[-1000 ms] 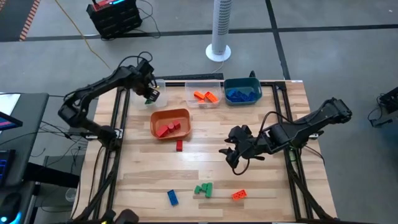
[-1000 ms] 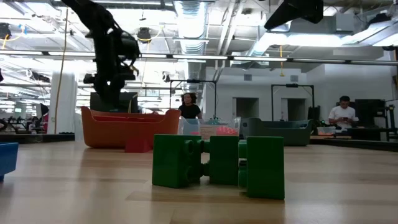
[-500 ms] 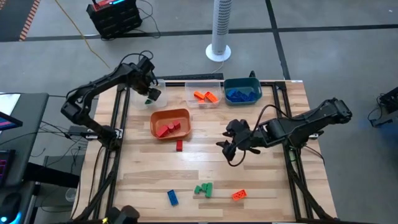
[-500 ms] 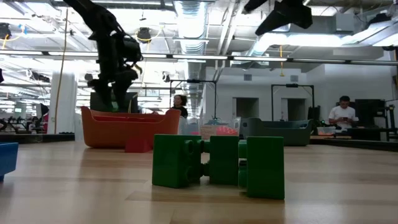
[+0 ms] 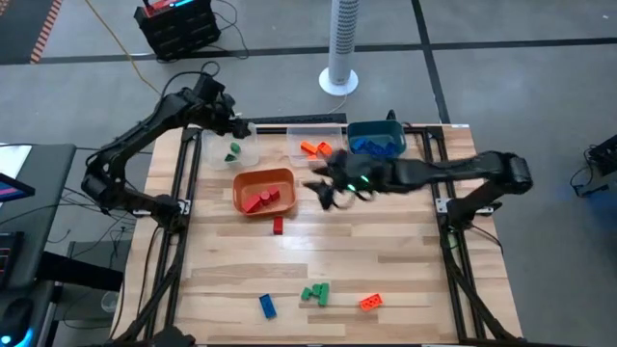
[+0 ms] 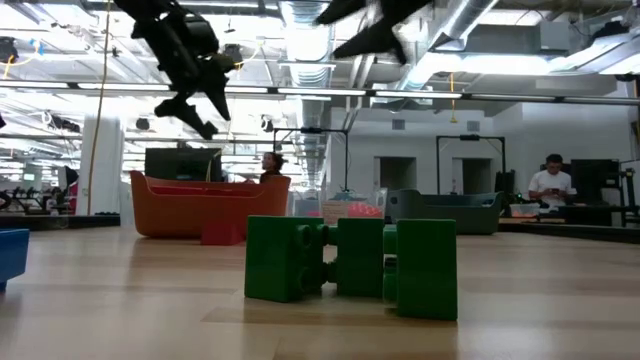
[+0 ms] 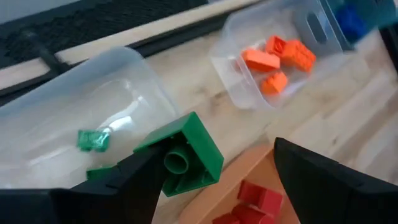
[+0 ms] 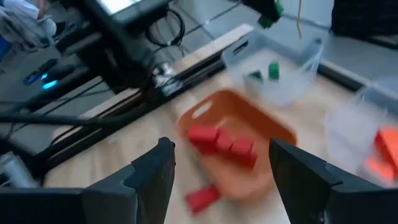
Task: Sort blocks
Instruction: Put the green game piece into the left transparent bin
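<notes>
Fingers of your left gripper [image 7: 211,180] stand wide open above the clear bin [image 5: 234,146]; a green block [image 7: 186,155] sits tilted between them, hollow underside facing the wrist camera; your right gripper [image 5: 326,190], open and empty, hovers beside the orange bin [image 5: 262,191] holding red blocks [image 5: 258,200]; orange blocks [image 5: 316,148] fill the neighbouring clear bin [image 5: 318,134].

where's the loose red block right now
In the high view the loose red block lies on the table just below the orange bin, left of centre.

Open-plan lab, exposed ceiling ducts [image 6: 300,25], seated person [image 6: 552,185], concrete floor
</notes>
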Motion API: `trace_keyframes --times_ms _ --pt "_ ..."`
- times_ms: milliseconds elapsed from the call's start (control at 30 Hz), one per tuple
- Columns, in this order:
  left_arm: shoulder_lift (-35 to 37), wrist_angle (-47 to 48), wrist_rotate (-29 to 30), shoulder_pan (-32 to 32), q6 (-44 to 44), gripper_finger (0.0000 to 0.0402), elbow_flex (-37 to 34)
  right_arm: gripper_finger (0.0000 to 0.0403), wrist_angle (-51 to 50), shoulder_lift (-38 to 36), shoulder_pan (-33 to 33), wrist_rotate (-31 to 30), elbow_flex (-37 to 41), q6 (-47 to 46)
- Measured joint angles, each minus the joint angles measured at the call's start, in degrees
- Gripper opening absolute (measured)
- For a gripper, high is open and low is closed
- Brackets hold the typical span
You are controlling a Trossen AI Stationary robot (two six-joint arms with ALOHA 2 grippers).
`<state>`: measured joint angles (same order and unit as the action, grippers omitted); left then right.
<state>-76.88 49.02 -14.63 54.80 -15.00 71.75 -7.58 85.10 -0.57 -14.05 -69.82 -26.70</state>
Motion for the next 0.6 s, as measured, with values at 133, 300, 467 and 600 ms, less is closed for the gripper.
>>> trace_keyframes --times_ms 133,300,467,600 --pt "1.1 0.3 0.6 0.9 -3.0 0.0286 0.0 0.0265 2.9 8.4 -6.4 3.5 -4.5 1.7" --pt "2.0 -0.4 0.5 1.1 -4.8 0.0286 0.0 0.0265 3.9 18.0 -9.5 5.9 -12.9 4.6" --pt "2.0 -0.7 -0.2 1.2 -6.5 0.0286 0.0 0.0265 3.7 26.6 -10.4 6.3 -22.7 8.6" --pt "2.2 -2.2 -2.3 1.2 -9.0 0.0286 0.0 0.0265 4.2 32.8 -11.7 6.3 -30.6 10.6"
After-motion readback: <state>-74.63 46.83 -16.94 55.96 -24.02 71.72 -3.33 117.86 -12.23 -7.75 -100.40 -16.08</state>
